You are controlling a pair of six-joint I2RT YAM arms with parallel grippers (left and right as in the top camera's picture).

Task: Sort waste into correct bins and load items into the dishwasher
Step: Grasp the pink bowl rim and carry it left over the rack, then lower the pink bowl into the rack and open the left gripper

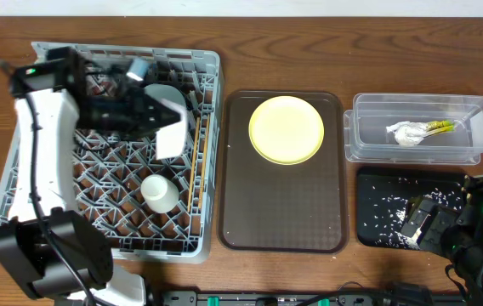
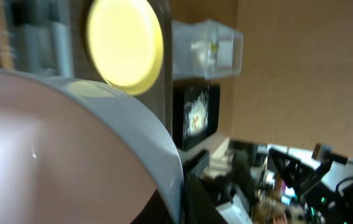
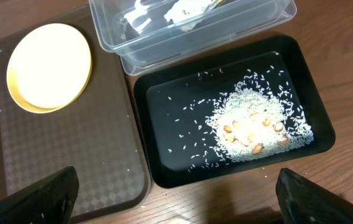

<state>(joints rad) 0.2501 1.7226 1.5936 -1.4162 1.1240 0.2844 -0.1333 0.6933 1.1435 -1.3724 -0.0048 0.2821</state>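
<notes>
Over the grey dish rack (image 1: 20,161), my left gripper (image 1: 158,110) is shut on the rim of the white bowl with light-blue outside (image 1: 171,136), which is held tilted on edge. That bowl (image 2: 52,143) fills the lower left of the left wrist view. A small cream bowl (image 1: 158,192) sits in the rack, and the chopsticks (image 1: 195,166) lie along its right side. The pale-yellow plate (image 1: 286,129) rests on the brown tray (image 1: 284,212). Napkin (image 1: 407,133) and yellow-green wrapper (image 1: 440,127) lie in the clear tub (image 1: 480,136). Rice grains and a few peanuts (image 3: 251,127) lie in the black tray (image 3: 164,168). My right gripper (image 3: 179,199) hangs open near that tray's front edge.
The brown serving tray (image 3: 71,149) lies between the rack and the two bins. The clear tub (image 3: 189,25) stands directly behind the black tray (image 1: 377,183). Bare wooden table shows in front of the trays, where cables and the arm bases stand.
</notes>
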